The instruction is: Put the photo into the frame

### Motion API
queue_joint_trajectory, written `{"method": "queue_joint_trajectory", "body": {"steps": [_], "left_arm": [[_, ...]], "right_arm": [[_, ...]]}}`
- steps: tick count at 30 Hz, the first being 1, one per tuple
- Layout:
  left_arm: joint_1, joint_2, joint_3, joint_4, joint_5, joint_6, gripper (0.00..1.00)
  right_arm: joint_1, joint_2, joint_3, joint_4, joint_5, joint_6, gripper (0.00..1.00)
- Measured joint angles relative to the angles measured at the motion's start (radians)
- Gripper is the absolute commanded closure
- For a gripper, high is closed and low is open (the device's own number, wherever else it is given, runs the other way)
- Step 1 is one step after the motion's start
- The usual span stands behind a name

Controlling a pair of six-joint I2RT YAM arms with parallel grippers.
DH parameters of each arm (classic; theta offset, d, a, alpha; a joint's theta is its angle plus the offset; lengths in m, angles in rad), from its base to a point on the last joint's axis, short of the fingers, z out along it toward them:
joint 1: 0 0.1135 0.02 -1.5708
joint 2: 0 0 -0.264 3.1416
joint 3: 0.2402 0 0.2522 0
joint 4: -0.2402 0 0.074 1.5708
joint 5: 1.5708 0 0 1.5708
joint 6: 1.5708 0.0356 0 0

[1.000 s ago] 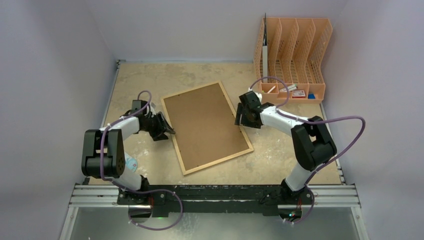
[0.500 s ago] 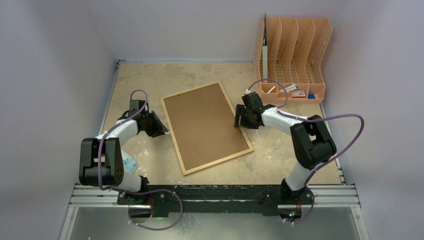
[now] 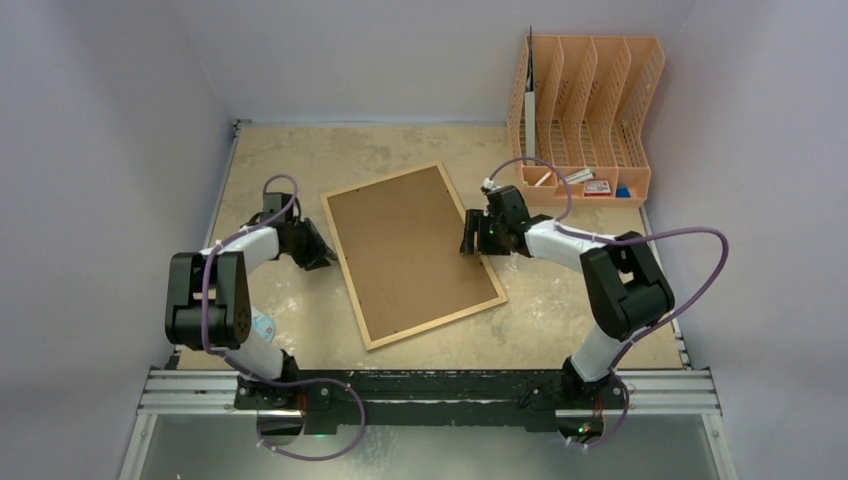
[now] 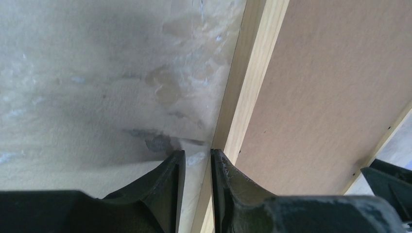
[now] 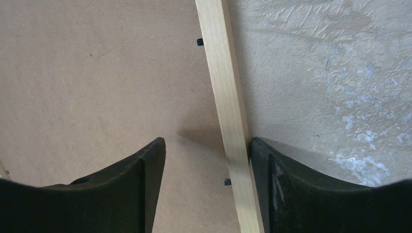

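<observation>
The frame [image 3: 410,250] lies flat mid-table with its brown fibreboard back up and its thin light-wood border showing all round. The photo is not in view. My left gripper [image 3: 328,262] is low at the frame's left edge. In the left wrist view [image 4: 197,153] its jaws stand a narrow gap apart with nothing between them, the right finger over the wood border [image 4: 243,97]. My right gripper [image 3: 467,243] is open at the frame's right edge. In the right wrist view [image 5: 206,143] it straddles the border [image 5: 228,111], one finger over the fibreboard, the other against the border's outer side.
An orange plastic file organiser [image 3: 590,100] stands at the back right with small items in its front tray. A small pale blue thing [image 3: 262,323] lies by the left arm's base. Grey walls close in the table on three sides.
My left gripper has drawn back a little from the frame's left edge and shifted farther up it. My right gripper has moved left over the frame's right border.
</observation>
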Motion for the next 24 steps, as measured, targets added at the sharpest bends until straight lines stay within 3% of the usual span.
{"method": "queue_joint_trajectory", "body": {"steps": [9, 15, 17, 21, 24], "left_arm": [[0.022, 0.118, 0.143, -0.011, -0.032, 0.006, 0.57], [0.030, 0.190, 0.225, 0.041, -0.037, 0.039, 0.48], [0.031, 0.209, 0.249, 0.051, -0.044, 0.061, 0.52], [0.032, 0.301, 0.353, 0.058, -0.035, 0.109, 0.73], [0.033, 0.331, 0.372, 0.080, 0.003, 0.117, 0.81]], "right_arm": [[-0.004, -0.040, -0.056, 0.041, -0.017, -0.003, 0.33], [0.011, -0.030, 0.015, -0.109, 0.084, -0.002, 0.31], [0.012, -0.025, 0.050, -0.149, 0.121, -0.002, 0.31], [0.012, -0.025, 0.137, -0.189, 0.177, -0.003, 0.31], [0.013, -0.024, 0.188, -0.190, 0.188, -0.003, 0.31]]}}
